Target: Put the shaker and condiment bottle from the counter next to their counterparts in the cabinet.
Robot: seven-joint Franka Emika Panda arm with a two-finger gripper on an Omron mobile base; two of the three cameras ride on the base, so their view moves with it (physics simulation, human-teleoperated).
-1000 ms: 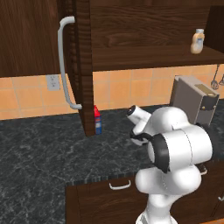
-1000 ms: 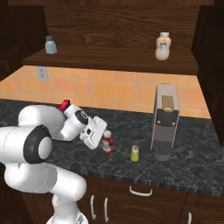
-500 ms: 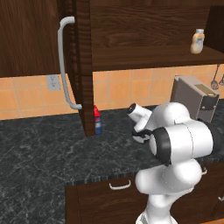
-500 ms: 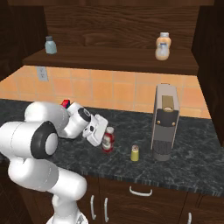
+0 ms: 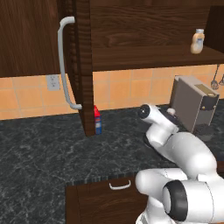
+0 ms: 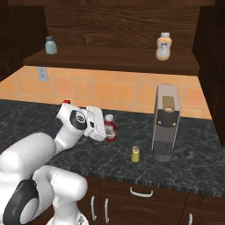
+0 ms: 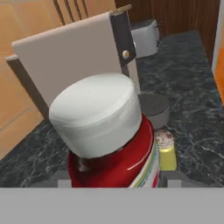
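The condiment bottle [image 6: 110, 129], red with a white cap, sits between my gripper's [image 6: 103, 130] fingers, which are shut on its body. It hangs upright a little above the counter [image 6: 189, 167]. In the hand view the condiment bottle [image 7: 118, 162] looms close over my gripper [image 7: 116, 179]. The yellow-green shaker [image 6: 136, 154] stands on the counter to the right of the bottle, and the shaker [image 7: 166, 153] peeks out just behind it in the hand view. Up in the cabinet [image 6: 110, 61], a pale beige bottle [image 6: 163, 46] rests on the right of the shelf.
A tall grey coffee machine [image 6: 166, 123] stands right of the shaker. A small blue-grey jar [image 6: 51, 45] is at the shelf's left end. The open cabinet door [image 5: 83, 65] with its curved handle [image 5: 63, 65] hangs left of the arm, a red-topped blue bottle [image 5: 97, 120] below it.
My gripper has closed on the red bottle and raised it a little off the counter. The shaker and coffee machine have not moved.
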